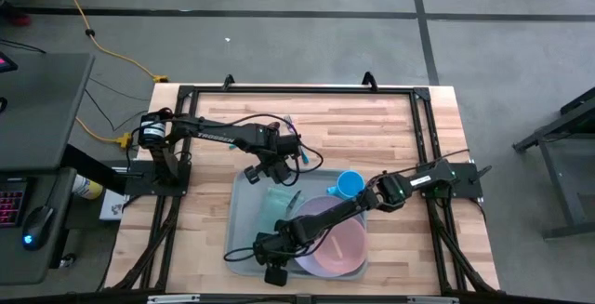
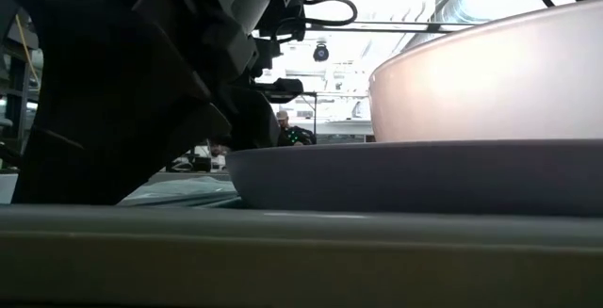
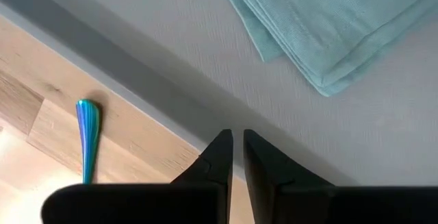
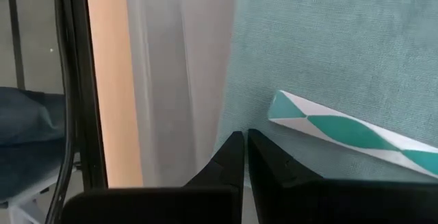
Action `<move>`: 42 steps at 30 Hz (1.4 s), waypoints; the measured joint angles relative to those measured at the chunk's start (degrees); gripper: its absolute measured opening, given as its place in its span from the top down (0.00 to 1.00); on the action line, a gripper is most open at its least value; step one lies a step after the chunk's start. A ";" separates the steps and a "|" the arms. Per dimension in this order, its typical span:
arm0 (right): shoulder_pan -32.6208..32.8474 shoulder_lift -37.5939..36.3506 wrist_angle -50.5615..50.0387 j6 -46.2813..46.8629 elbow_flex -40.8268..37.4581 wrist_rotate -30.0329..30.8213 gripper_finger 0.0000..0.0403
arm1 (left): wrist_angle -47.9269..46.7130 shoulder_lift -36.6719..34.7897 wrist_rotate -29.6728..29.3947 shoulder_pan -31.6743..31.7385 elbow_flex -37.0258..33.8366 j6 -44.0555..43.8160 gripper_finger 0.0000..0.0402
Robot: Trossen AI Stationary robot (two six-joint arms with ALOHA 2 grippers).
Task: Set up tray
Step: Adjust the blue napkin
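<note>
The pale grey-green tray (image 1: 244, 220) lies on the wooden table. On it are a folded teal napkin (image 1: 279, 200) and a lavender plate (image 1: 311, 265) carrying a pink bowl (image 1: 341, 239). A white-and-teal patterned stick (image 4: 342, 131) rests on the napkin (image 4: 328, 46). My left gripper (image 1: 263, 172) is slightly open and empty, above the tray's far left corner; the left wrist view shows its gripper (image 3: 236, 142) over the tray's rim (image 3: 137, 73). My right gripper (image 1: 270, 253) reaches across to the tray's near left part, and the shut gripper (image 4: 243, 138) stands at the napkin's edge. My right gripper's shut fingertips (image 4: 233, 148) stand at the edge of the teal napkin (image 4: 236, 114), close to the patterned stick. I cannot tell whether they touch the cloth or the tray.
A blue cup (image 1: 350, 184) stands at the tray's far right corner. An iridescent blue utensil (image 3: 87, 131) lies on the wood beyond the tray's far left corner, next to my left gripper. In the low view the tray's rim (image 2: 301, 251), plate (image 2: 405, 176) and bowl (image 2: 490, 72) fill the foreground.
</note>
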 joint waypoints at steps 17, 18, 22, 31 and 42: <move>0.18 -4.02 2.13 -5.99 -0.31 6.67 1.00 | -0.05 0.00 -0.18 0.00 0.00 -1.08 0.83; 0.15 -4.08 2.35 -6.34 -0.31 7.21 1.00 | -0.14 0.00 -0.18 0.00 -0.02 -1.09 0.83; 0.51 -5.00 1.16 -7.23 -0.31 13.73 1.00 | -0.43 0.00 -0.11 0.00 0.00 -1.50 0.83; 1.74 -15.10 -14.06 -6.15 -0.15 25.20 1.00 | -1.95 0.00 0.80 0.00 -0.01 -2.58 0.83; 4.51 -27.53 -41.19 17.64 -0.18 38.48 1.00 | -1.56 0.52 14.14 -4.75 -4.83 -8.98 0.97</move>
